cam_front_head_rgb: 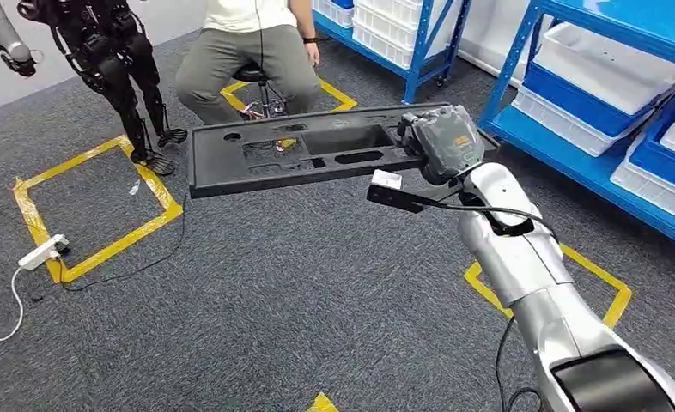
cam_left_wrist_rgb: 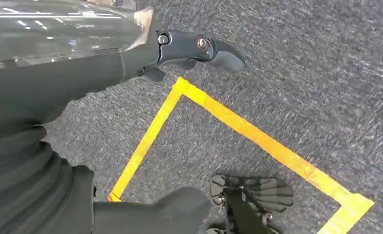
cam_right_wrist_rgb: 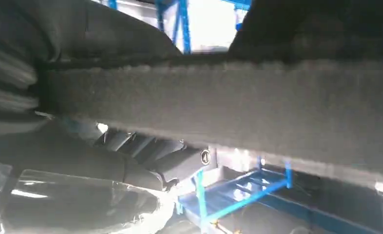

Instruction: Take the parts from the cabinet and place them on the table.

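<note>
A long black plastic panel [cam_front_head_rgb: 291,156] with several cut-outs hangs level above the grey carpet. My right hand [cam_front_head_rgb: 441,142] grips its right end, and the rest of the panel sticks out to the left. In the right wrist view the panel's rough edge [cam_right_wrist_rgb: 238,105] crosses the picture close up, with my dark fingers [cam_right_wrist_rgb: 172,163] curled under it. My left hand [cam_left_wrist_rgb: 77,87] hangs over the carpet with nothing in it, one dark finger [cam_left_wrist_rgb: 201,48] held apart from the grey thumb [cam_left_wrist_rgb: 170,209].
Blue shelving [cam_front_head_rgb: 574,159] with white bins [cam_front_head_rgb: 609,60] runs along the right and back. A person [cam_front_head_rgb: 244,51] sits on a stool behind the panel. Another dark robot [cam_front_head_rgb: 115,60] stands at the back left. Yellow tape squares [cam_front_head_rgb: 102,206] and a power strip [cam_front_head_rgb: 42,251] lie on the carpet.
</note>
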Controlling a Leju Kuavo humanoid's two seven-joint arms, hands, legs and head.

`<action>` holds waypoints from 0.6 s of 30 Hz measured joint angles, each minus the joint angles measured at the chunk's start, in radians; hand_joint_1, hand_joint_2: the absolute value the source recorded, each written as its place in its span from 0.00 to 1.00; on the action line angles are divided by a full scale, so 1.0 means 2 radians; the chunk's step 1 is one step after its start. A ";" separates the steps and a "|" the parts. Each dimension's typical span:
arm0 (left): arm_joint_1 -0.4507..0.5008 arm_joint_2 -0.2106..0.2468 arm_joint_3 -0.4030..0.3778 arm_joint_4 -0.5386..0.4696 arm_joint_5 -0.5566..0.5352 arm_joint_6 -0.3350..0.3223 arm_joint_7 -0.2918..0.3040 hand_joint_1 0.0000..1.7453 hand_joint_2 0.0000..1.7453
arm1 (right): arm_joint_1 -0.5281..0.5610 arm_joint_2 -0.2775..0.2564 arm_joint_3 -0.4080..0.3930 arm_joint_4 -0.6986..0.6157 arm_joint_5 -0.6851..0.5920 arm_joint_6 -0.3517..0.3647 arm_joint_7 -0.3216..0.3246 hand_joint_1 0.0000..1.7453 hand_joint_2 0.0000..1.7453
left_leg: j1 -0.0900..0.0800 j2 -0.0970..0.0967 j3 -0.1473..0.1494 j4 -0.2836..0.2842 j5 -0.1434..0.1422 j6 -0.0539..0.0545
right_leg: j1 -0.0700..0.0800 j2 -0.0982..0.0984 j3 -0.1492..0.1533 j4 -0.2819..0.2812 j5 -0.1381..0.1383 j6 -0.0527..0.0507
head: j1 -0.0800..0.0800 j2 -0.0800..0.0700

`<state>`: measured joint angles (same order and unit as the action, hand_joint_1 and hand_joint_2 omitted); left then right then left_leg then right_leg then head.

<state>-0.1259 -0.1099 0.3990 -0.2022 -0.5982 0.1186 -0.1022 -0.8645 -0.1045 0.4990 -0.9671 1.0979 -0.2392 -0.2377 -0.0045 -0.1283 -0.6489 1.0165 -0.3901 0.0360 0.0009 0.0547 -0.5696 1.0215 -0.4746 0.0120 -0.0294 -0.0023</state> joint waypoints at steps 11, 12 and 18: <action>-0.004 0.001 -0.005 0.000 -0.011 -0.007 0.000 0.00 1.00 | 0.015 0.013 0.000 -0.011 0.009 -0.005 -0.001 0.98 1.00 | 0.022 0.066 -0.051 0.100 -0.041 -0.033 | -0.007 -0.060 0.006 -0.010 0.006 -0.013 | -0.005 0.000; -0.004 0.001 -0.006 0.000 -0.013 -0.007 0.000 0.00 1.00 | 0.017 0.013 -0.001 -0.013 0.009 -0.008 -0.002 0.98 1.00 | 0.025 0.075 -0.026 0.057 -0.024 -0.036 | -0.009 -0.066 0.006 -0.009 0.004 -0.010 | -0.004 0.000; -0.004 -0.002 -0.009 0.000 -0.014 -0.007 0.001 0.00 1.00 | 0.020 0.008 -0.005 -0.019 0.009 -0.015 -0.005 0.98 1.00 | 0.019 0.095 0.002 0.009 -0.014 -0.027 | -0.004 -0.081 0.008 -0.005 -0.003 0.006 | 0.002 0.000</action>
<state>-0.1347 -0.1137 0.3815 -0.2022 -0.6271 0.1038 -0.0999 -0.8248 -0.0889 0.4890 -1.0060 1.1150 -0.2682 -0.2483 0.0344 0.0627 -0.6457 1.0343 -0.4181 -0.0182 -0.0062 -0.1074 -0.5543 1.0108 -0.4803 0.0247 -0.0263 -0.0023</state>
